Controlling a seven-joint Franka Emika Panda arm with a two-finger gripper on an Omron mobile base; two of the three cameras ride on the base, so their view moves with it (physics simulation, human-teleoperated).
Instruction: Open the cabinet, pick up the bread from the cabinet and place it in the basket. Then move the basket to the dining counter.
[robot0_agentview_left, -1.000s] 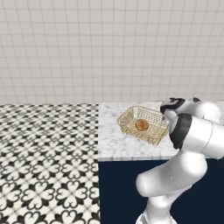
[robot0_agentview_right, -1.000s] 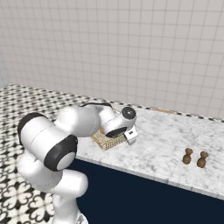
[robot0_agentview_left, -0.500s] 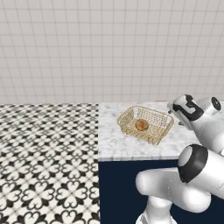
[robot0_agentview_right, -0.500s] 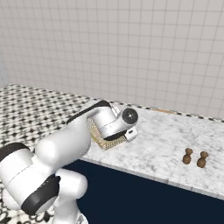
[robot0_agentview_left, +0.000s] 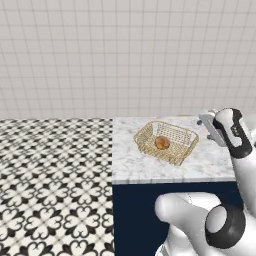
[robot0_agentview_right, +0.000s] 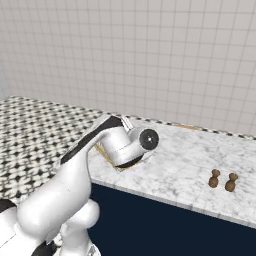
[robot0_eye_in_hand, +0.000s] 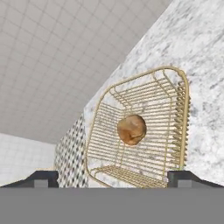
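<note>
The gold wire basket (robot0_agentview_left: 172, 156) stands on the marble dining counter (robot0_agentview_left: 129, 165) near its left end. The bread (robot0_agentview_left: 161, 143), a small round brown roll, lies on the basket's floor. My gripper (robot0_agentview_left: 206, 124) hovers just to the right of the basket, a little above the counter, and touches nothing. In the hand view the basket (robot0_eye_in_hand: 183, 113) and the bread (robot0_eye_in_hand: 131, 129) lie straight ahead, beyond my gripper (robot0_eye_in_hand: 113, 177), whose tips stand wide open with nothing between them. In the right base view my hand hides most of the basket (robot0_agentview_right: 106, 154). The cabinet is out of view.
Two small brown shakers (robot0_agentview_right: 214, 178) stand side by side on the marble far to the right. The counter's left edge (robot0_agentview_left: 113, 150) drops to a black-and-white patterned floor (robot0_agentview_left: 55, 170). A white tiled wall (robot0_agentview_left: 125, 55) runs behind the counter.
My hand has drawn back a little to the right of the basket, and the arm's elbow has swung down low. Basket and bread have not moved. The gripper stays open.
</note>
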